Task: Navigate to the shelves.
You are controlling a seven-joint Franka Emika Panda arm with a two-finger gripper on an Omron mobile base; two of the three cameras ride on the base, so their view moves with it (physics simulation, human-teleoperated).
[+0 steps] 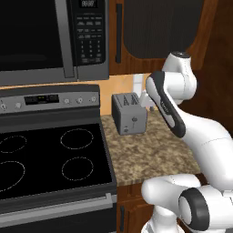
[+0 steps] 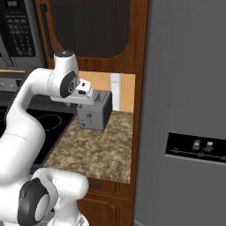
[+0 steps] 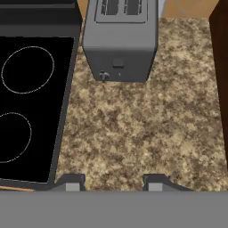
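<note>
Granite counter (image 3: 133, 133) | toaster (image 3: 121, 40) at back | claw (image 3: 111, 185) spread apart, holding nothing

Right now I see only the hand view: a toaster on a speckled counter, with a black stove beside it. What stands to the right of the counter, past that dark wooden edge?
Observer: A tall grey fridge stands there, with a dark control panel on its door.
Operator: Thank you. And what is above the stove?
Observer: A black microwave hangs over the stove, with its keypad on the side nearer the toaster.
</note>
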